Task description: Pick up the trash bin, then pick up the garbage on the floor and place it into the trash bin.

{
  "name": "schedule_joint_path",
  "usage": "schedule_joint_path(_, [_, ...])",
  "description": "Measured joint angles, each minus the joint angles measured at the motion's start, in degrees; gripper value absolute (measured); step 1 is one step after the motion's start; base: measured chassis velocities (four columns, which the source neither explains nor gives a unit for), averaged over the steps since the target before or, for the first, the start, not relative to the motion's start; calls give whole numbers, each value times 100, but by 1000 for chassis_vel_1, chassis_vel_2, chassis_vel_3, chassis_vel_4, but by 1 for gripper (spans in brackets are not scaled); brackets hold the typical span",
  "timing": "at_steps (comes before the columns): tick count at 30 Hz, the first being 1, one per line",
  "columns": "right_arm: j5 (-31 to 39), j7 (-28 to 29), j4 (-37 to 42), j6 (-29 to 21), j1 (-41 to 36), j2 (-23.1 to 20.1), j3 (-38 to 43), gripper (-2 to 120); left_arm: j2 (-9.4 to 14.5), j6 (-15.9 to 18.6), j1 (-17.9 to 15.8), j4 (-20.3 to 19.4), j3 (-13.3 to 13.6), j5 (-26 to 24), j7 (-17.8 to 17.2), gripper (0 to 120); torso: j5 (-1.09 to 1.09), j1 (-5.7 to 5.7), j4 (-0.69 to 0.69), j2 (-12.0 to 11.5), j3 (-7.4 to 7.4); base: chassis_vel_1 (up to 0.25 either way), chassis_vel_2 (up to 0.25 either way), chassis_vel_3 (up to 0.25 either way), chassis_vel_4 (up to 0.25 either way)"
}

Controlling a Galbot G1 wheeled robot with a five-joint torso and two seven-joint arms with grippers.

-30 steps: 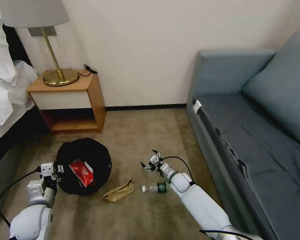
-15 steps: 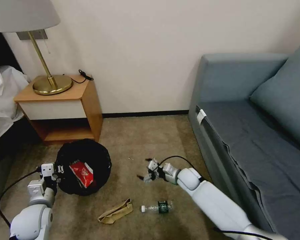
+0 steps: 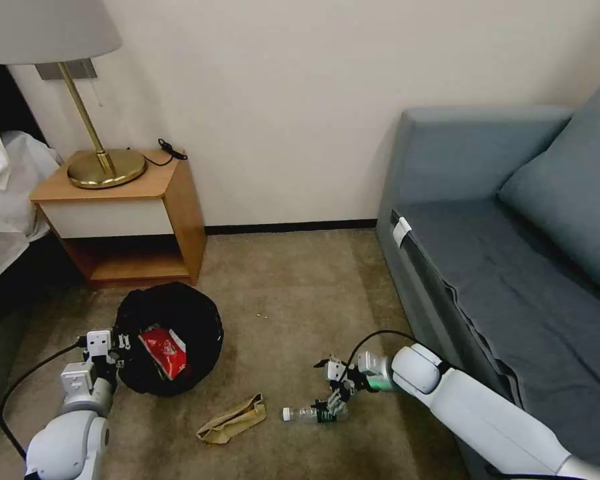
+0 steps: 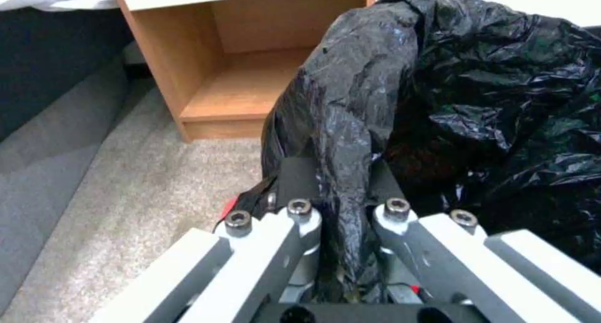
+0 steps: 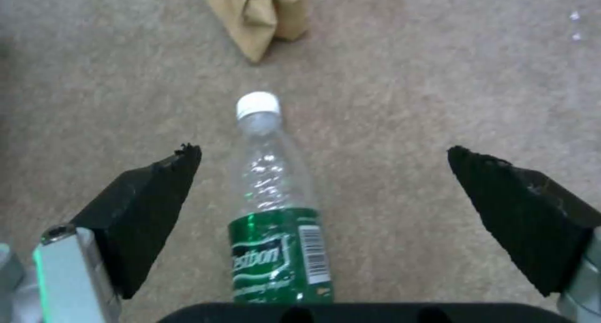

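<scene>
Black-lined trash bin (image 3: 169, 337) holds a red packet (image 3: 163, 350); tan paper bag (image 3: 233, 419) and clear green-labelled bottle (image 3: 311, 413) lie on carpet.

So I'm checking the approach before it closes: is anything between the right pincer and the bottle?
Nothing visible. The right pincer is open, its pads on either side of the bottle, which lies on bare carpet. The paper bag lies beyond the cap, clear of the pads.
</scene>
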Motion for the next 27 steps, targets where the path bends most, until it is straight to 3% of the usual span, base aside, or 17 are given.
schedule_joint_path(9, [-280, -389, -410, 168, -42, 270, 40, 100, -1, -23, -12, 55, -4, 8, -1, 4, -1, 0, 0, 0, 0, 0, 0, 0, 0])
schedule_joint_path(19, [-668, -389, -1241, 366, -33, 946, 181, 100, 2, -58, 22, 96, -30, 5, -7, 4, 1, 0, 1, 0, 0, 0, 0, 0, 0])
schedule_joint_path(27, [-812, -460, -1554, 412, 37, 1115, 226, 99, 65, -51, 5, 123, -90, -84, -7, 4, -3, 0, 0, 0, 0, 0, 0, 0, 0])
